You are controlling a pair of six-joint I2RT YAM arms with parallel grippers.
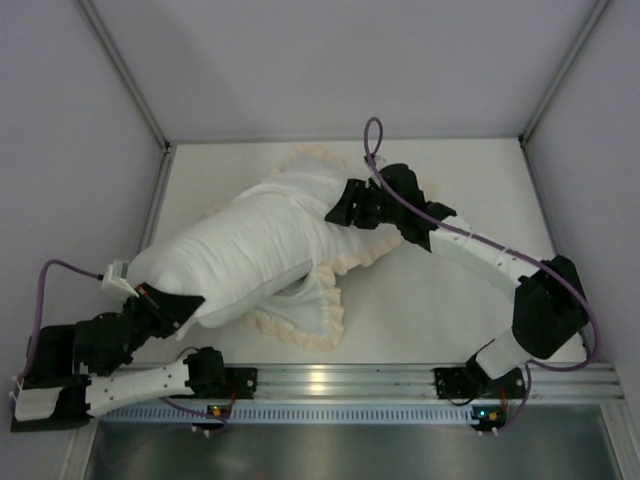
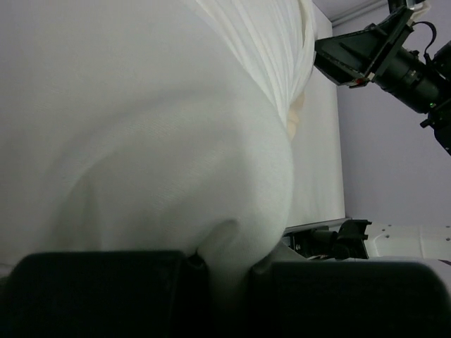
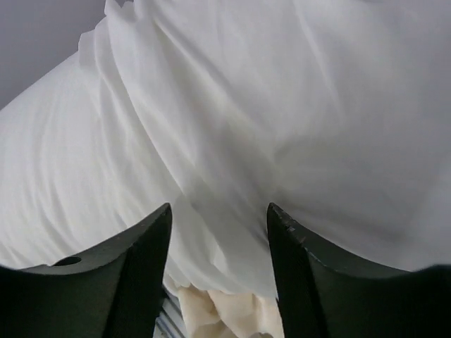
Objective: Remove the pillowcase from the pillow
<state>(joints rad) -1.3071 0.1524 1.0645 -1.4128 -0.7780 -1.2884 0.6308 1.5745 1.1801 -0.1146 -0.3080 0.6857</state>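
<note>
**White pillowcase (image 1: 300,215) half off the pillow (image 1: 185,265)**

The pillowcase lies slantwise across the table (image 1: 460,290), its cream frill (image 1: 305,335) gaping toward the near edge, with the pillow poking out toward the near-left corner. Your left gripper (image 1: 170,300) is clamped on that bare pillow end. Your right gripper (image 1: 338,212), jaws apart, moves above the pillowcase's far-right side.

The left arm (image 1: 140,380) and right arm (image 1: 480,255) were both white tubes with chunky black joints, thin purple cable (image 1: 372,135) looping off each, tiny lights glowing by the bases (image 1: 470,385)
</note>
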